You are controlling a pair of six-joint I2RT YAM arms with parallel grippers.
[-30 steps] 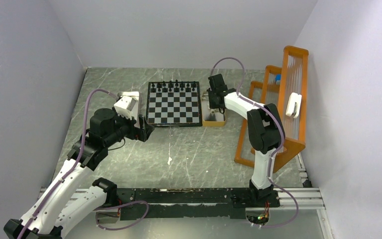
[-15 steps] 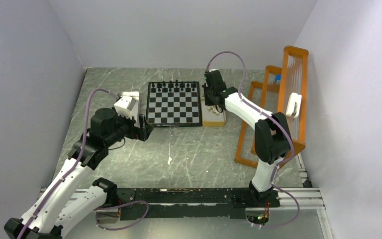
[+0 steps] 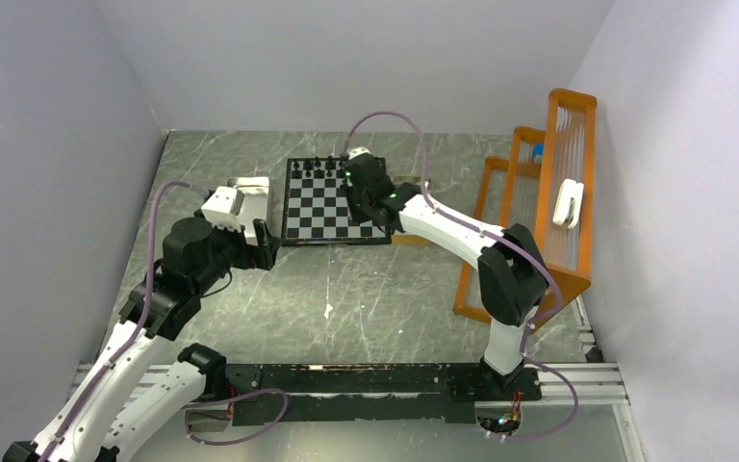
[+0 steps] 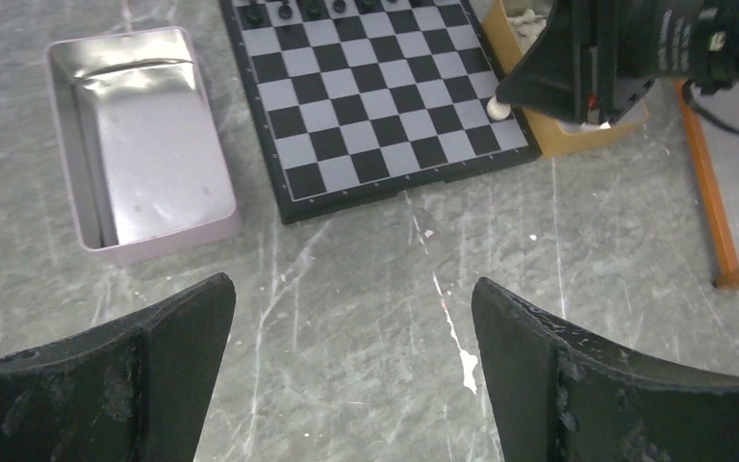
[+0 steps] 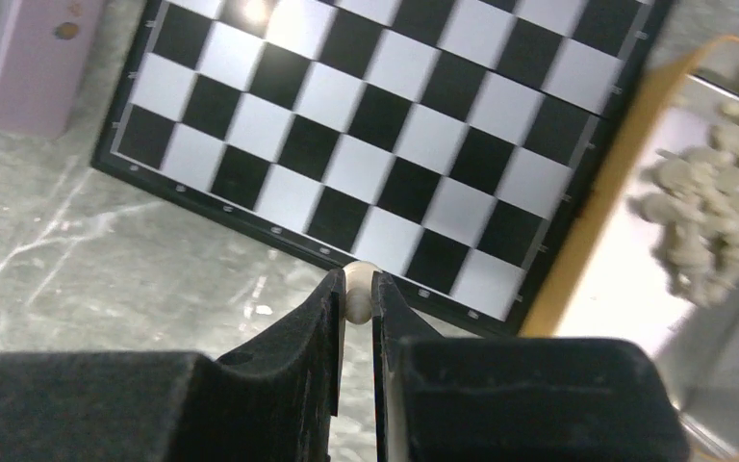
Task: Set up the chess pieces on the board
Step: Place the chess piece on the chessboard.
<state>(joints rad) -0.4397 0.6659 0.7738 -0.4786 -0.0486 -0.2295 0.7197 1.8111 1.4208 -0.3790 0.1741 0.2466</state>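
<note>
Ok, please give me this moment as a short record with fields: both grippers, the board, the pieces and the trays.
board: black pieces along its far edge
left gripper: open, holding nothing, above the table
right gripper: shut on a cream piece, above the board's right part
cream pieces: heaped in the tan tray, right of the board
silvery tray: left of the board

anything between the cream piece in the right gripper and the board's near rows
Nothing visible. The right gripper holds the cream piece above the board at its near edge. The squares there are bare, and the black pieces stand only at the far side.
</note>
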